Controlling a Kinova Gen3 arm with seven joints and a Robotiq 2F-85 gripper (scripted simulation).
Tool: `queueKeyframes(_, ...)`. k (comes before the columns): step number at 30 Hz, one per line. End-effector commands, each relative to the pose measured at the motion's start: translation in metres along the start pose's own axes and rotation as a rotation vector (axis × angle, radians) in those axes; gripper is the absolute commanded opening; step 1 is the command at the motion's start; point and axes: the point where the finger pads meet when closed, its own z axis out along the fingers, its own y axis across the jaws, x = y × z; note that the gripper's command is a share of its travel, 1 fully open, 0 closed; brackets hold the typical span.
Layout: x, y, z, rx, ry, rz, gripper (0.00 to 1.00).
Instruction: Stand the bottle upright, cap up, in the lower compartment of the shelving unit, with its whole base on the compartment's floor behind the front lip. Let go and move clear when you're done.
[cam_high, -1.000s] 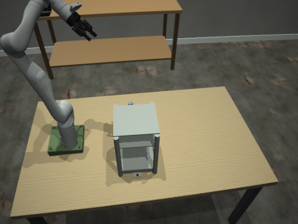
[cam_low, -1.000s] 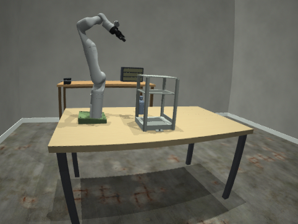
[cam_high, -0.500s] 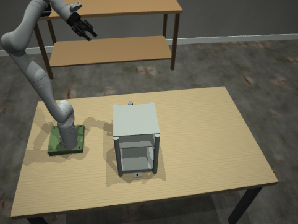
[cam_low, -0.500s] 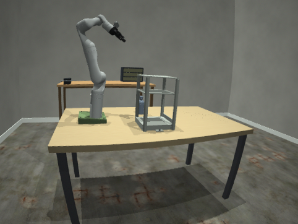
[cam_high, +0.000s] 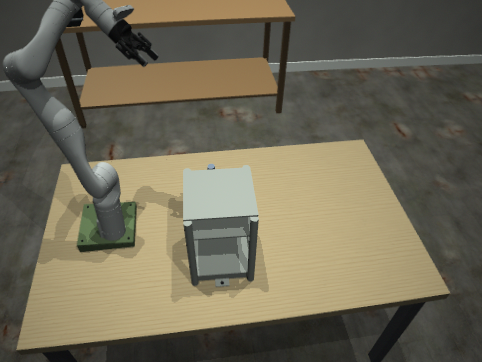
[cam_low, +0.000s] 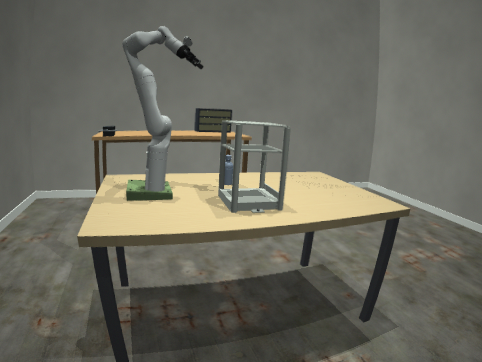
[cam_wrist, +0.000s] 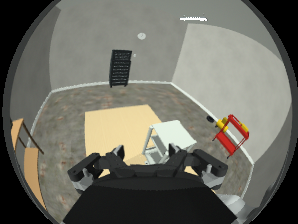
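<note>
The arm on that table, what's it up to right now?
Nothing is being handled at this moment. The arm is raised high above the table, with its gripper open and empty. The bottle stands upright on the table behind the shelving unit, outside it. The unit's lower compartment has nothing in it, so the placing has not begun.
</note>
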Motion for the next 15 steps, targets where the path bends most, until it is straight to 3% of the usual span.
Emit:
queueKeyframes(1, 0.0011, 0.0005, 0.001, -0.005, 0.0, 0.004, 0.81)
queueKeyframes(4, 0.0011, 0.0005, 0.001, -0.005, 0.0, 0.004, 0.81)
queueKeyframes(5, -0.0036, -0.0076, 0.0007, -0.036, 0.013, 0.033, 0.81)
queueKeyframes(15, -0.0036, -0.0076, 0.0007, -0.036, 0.013, 0.033, 0.81)
